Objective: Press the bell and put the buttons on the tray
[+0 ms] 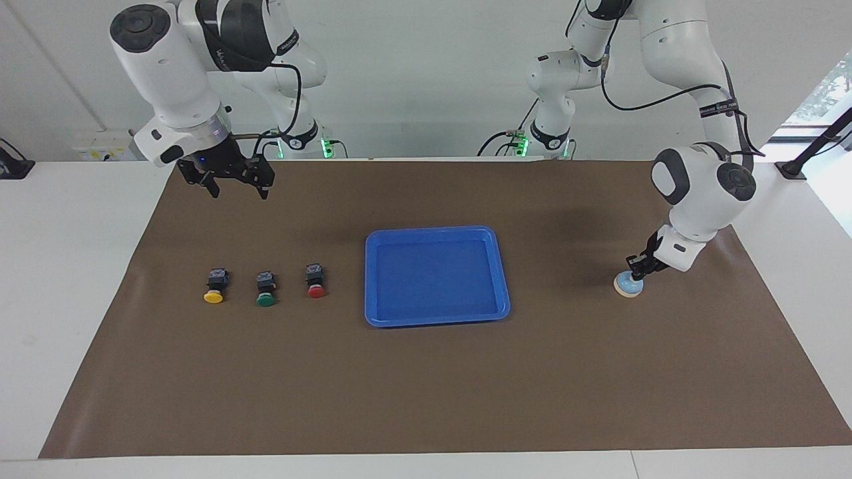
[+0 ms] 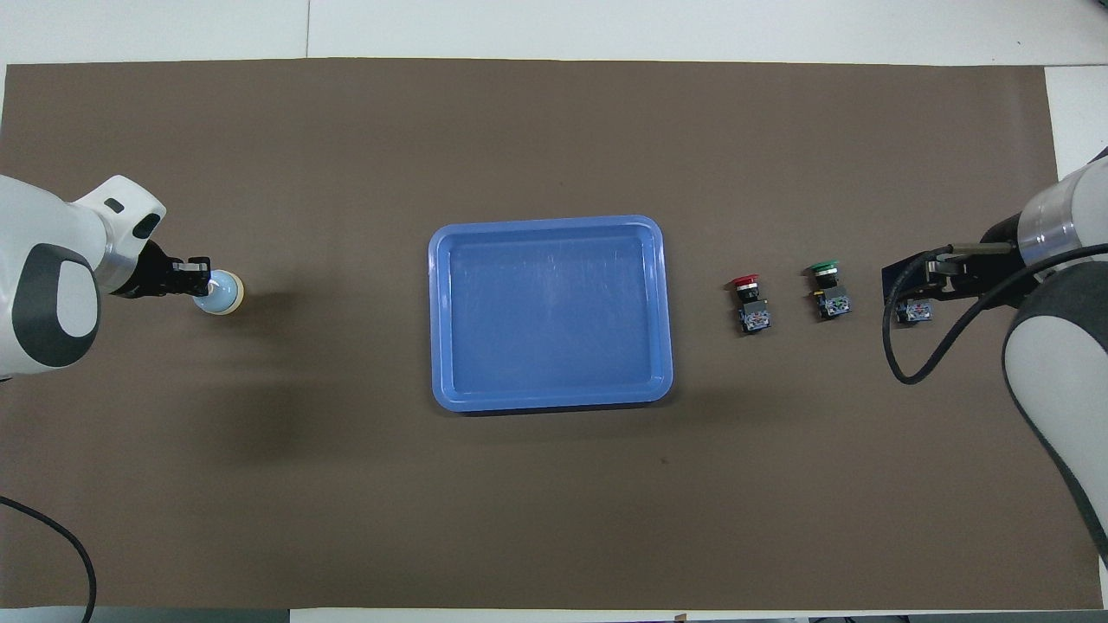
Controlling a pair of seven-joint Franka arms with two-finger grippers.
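The light-blue bell (image 1: 628, 286) sits toward the left arm's end of the table. My left gripper (image 1: 638, 271) is shut, its tips down on the bell's top and hiding the knob; from overhead the left gripper (image 2: 201, 279) overlaps the bell (image 2: 222, 295). The yellow button (image 1: 213, 290), green button (image 1: 265, 293) and red button (image 1: 315, 285) lie in a row toward the right arm's end. My right gripper (image 1: 238, 191) hangs open and raised, holding nothing. Overhead, it covers the yellow button's cap, leaving its body (image 2: 914, 313) showing. The blue tray (image 1: 436, 320) holds nothing.
A brown mat (image 1: 426, 386) covers the table, with white table surface around it. The tray (image 2: 550, 223) lies mid-table between the bell and the red button (image 2: 749, 305) and green button (image 2: 828, 291). A black cable (image 2: 900, 363) loops off the right arm.
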